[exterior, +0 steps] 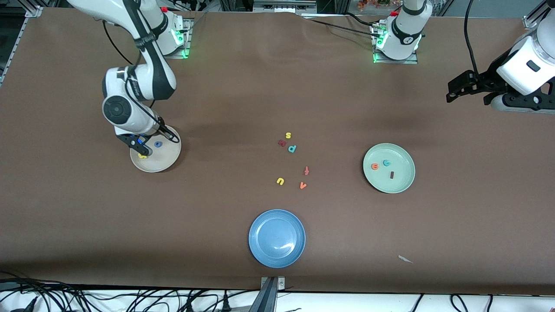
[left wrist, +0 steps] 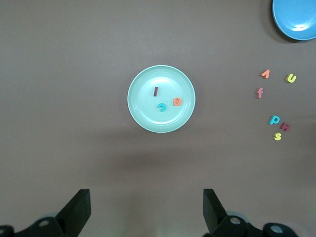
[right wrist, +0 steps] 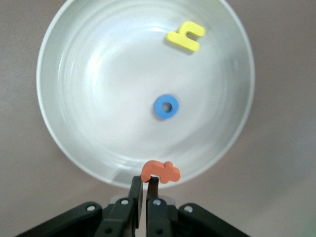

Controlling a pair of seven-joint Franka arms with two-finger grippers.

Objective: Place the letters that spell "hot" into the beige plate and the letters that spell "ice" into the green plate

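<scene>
Only the right wrist view shows the right pincer (right wrist: 146, 180) pinching the orange t (right wrist: 160, 171) over the beige plate (right wrist: 64, 148), two letters inside; the left pincer (left wrist: 145, 210) waits open, three in the green plate (left wrist: 143, 111).

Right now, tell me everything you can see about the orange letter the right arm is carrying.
The orange t is a small, flat foam-looking letter with a hooked stem and a short crossbar, matte and uniformly orange. It is pinched by one edge between the shut fingers of the right end effector, and nothing else touches it. It hangs in the air over the rim of the beige plate, where the yellow h and blue o already lie.
</scene>
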